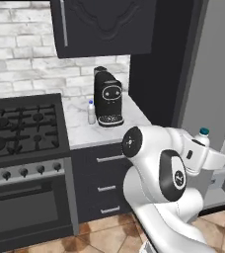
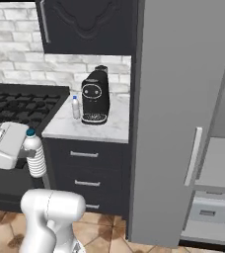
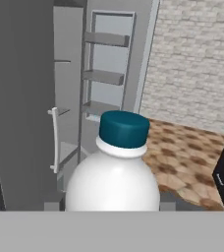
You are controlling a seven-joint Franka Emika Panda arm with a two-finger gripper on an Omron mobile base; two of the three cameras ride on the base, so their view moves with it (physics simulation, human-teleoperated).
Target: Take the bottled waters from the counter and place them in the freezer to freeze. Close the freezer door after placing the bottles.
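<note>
Pincer (image 2: 31, 153) clamped on the ribbed teal-capped bottle (image 2: 34, 155), held upright in the air, off the bench (image 2: 87, 128), in front of the drawers. Blue-capped bottle (image 1: 91, 112) upright on the bench, just left of the black coffee machine (image 1: 108, 98), near the gas stove (image 1: 20, 128). Plain grey door (image 2: 183, 113) closed between bench and open freezer (image 2: 218, 163). Hand view: teal cap close up, beyond it the open freezer door's shelves (image 3: 106, 74) and a pale handle (image 3: 55, 140). Left base view: teal cap peeking above the white arm, bottle body hidden.
</note>
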